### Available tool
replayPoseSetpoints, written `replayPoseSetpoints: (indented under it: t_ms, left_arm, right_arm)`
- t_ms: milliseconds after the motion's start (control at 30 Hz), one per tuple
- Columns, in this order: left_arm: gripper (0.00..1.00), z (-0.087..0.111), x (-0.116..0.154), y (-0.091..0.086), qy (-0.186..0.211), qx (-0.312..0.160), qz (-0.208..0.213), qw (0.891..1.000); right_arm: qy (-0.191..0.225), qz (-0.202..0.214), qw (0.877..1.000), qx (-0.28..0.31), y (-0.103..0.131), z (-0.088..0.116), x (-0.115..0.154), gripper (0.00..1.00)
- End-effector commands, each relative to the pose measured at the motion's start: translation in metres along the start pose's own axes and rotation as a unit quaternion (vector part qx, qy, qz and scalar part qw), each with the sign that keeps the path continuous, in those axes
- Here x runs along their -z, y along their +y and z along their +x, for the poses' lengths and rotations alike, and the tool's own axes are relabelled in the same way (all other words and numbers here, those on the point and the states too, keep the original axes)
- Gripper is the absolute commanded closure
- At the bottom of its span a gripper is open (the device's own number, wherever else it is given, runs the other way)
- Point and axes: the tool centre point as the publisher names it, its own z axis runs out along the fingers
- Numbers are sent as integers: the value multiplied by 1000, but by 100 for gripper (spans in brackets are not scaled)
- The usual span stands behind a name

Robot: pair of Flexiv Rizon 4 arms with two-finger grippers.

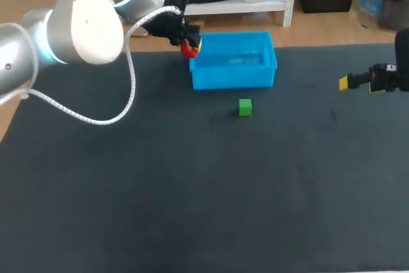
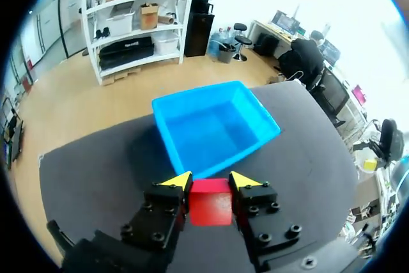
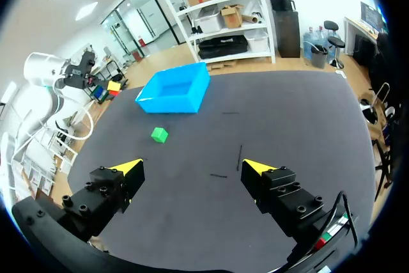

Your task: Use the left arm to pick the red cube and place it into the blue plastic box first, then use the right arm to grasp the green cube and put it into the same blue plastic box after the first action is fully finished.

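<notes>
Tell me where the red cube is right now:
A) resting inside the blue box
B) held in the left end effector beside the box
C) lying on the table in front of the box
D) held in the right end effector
B: the red cube sits clamped between the two fingers of the left end effector, just short of the blue plastic box, not yet inside it.

Your box [image 1: 233, 76] sits near the table's [image 1: 128, 190] far edge; your left gripper [image 1: 190, 44] clamps the first cube [image 1: 188, 50] at the box's left end; the second cube [image 1: 245, 107] lies on the table just before the box; your right gripper [image 3: 193, 169] hangs well off to the right.
</notes>
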Motion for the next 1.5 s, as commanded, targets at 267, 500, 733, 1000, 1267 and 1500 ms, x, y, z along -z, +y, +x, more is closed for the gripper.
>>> replayPoseSetpoints:
  t_ms: [267,500,733,1000,1267,1500]
  left_arm:
    - [100,-49,-59,3,0,-15,19,1000]
    - [100,-59,-81,3,15,-20,22,999]
    - [100,-57,-98,2,32,-20,23,999]
    - [100,-52,-118,5,48,-13,15,999]
    - [100,-44,-120,9,57,-5,5,998]
    - [100,-43,-120,7,63,-5,-2,998]
  right_arm:
    - [1,0,1000,0,0,0,0,0]
    - [1,0,1000,0,0,0,0,0]
    - [1,0,1000,0,0,0,0,0]
    - [1,0,1000,0,0,0,0,0]
    - [1,0,1000,0,0,0,0,0]
    - [1,0,1000,0,0,0,0,0]
